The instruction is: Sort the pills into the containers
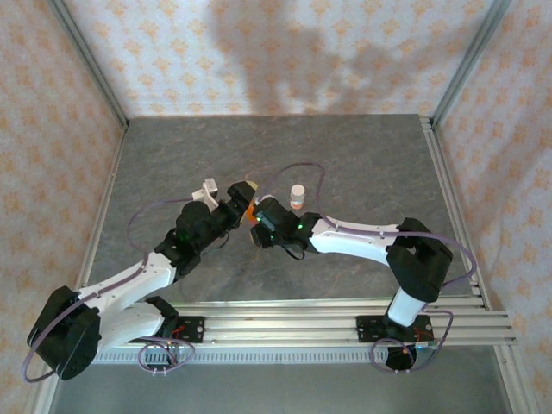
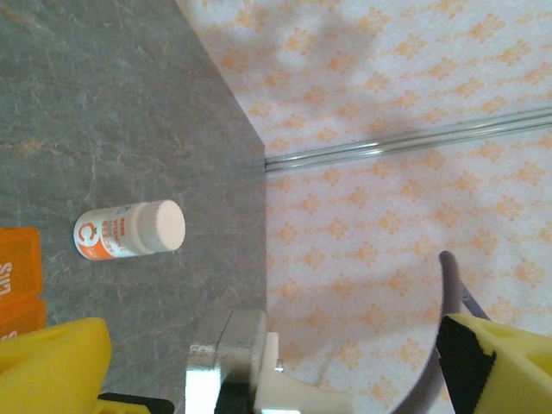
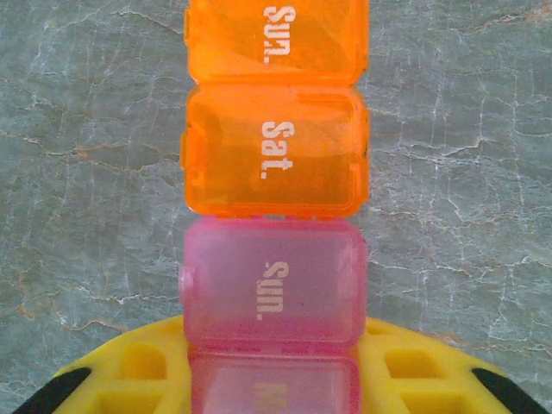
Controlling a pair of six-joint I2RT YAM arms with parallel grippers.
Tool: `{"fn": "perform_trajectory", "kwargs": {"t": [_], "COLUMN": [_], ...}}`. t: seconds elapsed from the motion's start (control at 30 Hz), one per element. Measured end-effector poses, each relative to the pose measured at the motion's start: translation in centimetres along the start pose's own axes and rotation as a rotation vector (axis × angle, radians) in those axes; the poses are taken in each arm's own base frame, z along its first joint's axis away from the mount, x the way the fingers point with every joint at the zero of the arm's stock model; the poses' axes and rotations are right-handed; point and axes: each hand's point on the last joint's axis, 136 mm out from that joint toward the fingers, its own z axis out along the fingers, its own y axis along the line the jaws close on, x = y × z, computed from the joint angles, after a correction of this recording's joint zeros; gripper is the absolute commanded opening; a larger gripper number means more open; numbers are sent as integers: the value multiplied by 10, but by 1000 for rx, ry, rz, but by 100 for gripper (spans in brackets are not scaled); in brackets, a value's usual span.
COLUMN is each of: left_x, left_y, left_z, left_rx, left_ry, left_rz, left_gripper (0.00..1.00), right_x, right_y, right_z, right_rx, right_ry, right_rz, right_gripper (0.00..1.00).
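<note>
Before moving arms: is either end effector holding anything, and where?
The right end effector grips the container strip at its pink end; the left end effector is open, empty.

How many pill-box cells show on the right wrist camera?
4, top to bottom: orange Sun. cell, orange Sat. cell, pink Sun. cell, cut-off pink cell. More may be hidden.
</note>
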Motion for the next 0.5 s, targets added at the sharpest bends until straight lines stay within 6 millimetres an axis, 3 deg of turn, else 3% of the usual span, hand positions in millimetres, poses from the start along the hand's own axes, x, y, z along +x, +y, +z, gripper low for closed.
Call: {"fn": "perform_trajectory", "kwargs": {"t": [0.17,0.5], "left_x": [-7,1], "left_y": [2,39], "left_z": [-9,-4], "left_rx": [-28,-165], "left_ry": [-37,-7], "left_rz": [35,84], "left_gripper": [98,98], "right_x": [0,5], "right_y": [-1,-1], "right_z": [0,-1], "right_rx": [1,-13], "right_ry": [0,5], "right_rz": [0,-9], "right_gripper": [31,31]}}
